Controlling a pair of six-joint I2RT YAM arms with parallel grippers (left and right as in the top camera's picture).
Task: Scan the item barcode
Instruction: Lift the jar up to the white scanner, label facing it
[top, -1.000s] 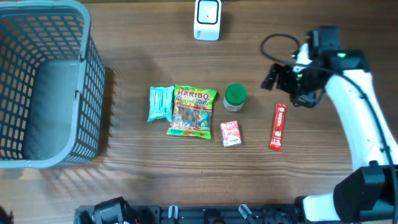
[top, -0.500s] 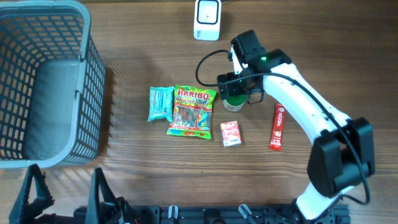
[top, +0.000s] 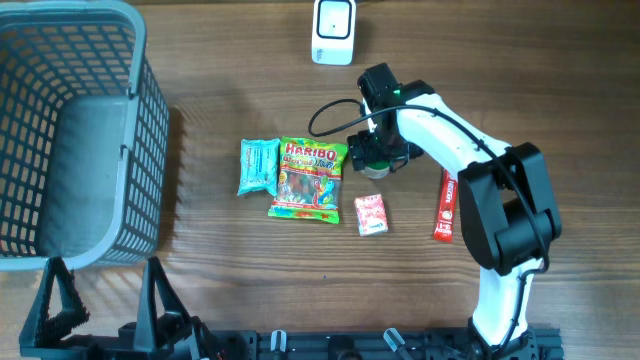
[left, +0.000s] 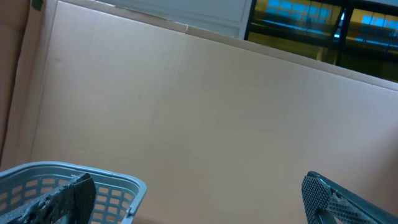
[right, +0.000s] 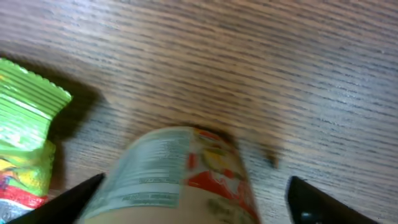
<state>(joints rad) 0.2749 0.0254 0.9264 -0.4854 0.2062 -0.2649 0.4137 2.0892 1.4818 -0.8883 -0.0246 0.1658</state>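
Observation:
The item between my right fingers is a small jar (right: 180, 180) with a printed label of white text and red and yellow artwork. It stands on the wooden table, its green lid (top: 366, 161) mostly hidden under the wrist in the overhead view. My right gripper (right: 196, 198) is open and straddles the jar, with a clear gap on the right side. The white barcode scanner (top: 333, 30) sits at the table's far edge. My left gripper (left: 199, 202) is open and empty near the basket rim (left: 118, 185).
A large grey basket (top: 135, 150) fills the left side. Left of the jar lie a Haribo bag (top: 310, 178) and a teal packet (top: 258, 166). A small red packet (top: 371, 214) and a red stick pack (top: 447, 205) lie in front.
My right arm has swung from the table's right side leftward and down over the jar. The left arm's fingers have come down into view at the bottom left.

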